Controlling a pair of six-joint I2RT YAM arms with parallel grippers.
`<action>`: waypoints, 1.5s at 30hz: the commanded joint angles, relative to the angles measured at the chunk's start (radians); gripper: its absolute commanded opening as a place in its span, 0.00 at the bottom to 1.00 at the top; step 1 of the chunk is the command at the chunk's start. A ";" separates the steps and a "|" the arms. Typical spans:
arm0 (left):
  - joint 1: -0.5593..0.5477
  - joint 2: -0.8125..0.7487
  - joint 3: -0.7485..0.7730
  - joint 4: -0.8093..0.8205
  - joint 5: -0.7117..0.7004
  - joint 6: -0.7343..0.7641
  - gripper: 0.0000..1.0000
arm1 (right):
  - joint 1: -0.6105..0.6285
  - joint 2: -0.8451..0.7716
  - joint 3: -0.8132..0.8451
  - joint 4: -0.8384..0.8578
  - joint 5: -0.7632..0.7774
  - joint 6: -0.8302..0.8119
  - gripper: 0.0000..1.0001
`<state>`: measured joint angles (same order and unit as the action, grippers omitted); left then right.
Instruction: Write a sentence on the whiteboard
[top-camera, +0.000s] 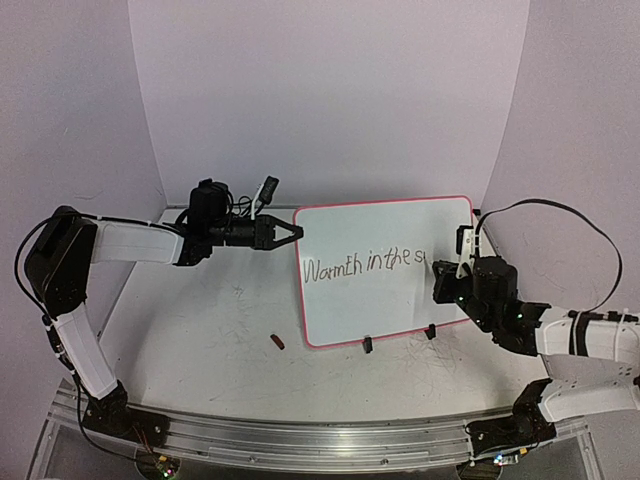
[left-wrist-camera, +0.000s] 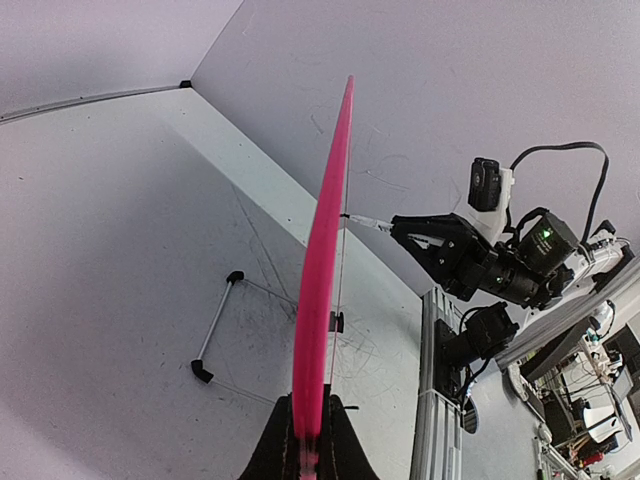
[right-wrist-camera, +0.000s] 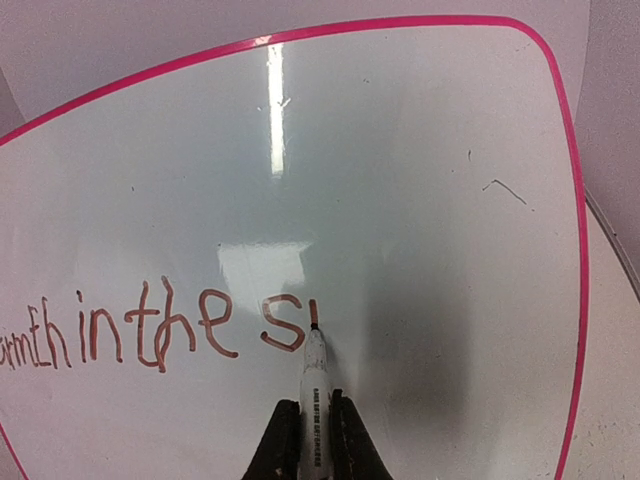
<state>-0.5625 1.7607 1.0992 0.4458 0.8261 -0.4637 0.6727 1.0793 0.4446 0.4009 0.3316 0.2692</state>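
Observation:
The whiteboard (top-camera: 385, 265) stands tilted on two black clip feet, with a pink frame and brown writing reading "Warmth in the s" plus a short stroke. My left gripper (top-camera: 290, 234) is shut on the board's left edge; in the left wrist view the board shows edge-on (left-wrist-camera: 322, 270) between my fingers (left-wrist-camera: 312, 448). My right gripper (top-camera: 445, 275) is shut on a white marker (right-wrist-camera: 314, 385) whose tip touches the board (right-wrist-camera: 400, 180) just right of the "s".
A small red marker cap (top-camera: 277, 342) lies on the grey table to the left of the board's lower left corner. White walls close in behind and at both sides. The right arm (left-wrist-camera: 500, 265) shows across the board in the left wrist view.

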 joint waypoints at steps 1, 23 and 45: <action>-0.034 -0.001 0.011 -0.050 -0.003 0.032 0.00 | -0.002 -0.016 -0.001 -0.032 -0.015 0.026 0.00; -0.034 0.002 0.012 -0.051 -0.002 0.033 0.00 | -0.002 -0.028 0.012 -0.036 0.067 0.037 0.00; -0.035 -0.007 0.011 -0.051 -0.001 0.033 0.00 | -0.002 0.033 0.037 0.080 0.096 0.006 0.00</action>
<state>-0.5628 1.7607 1.0992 0.4458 0.8265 -0.4638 0.6727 1.1005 0.4450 0.4490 0.3917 0.2890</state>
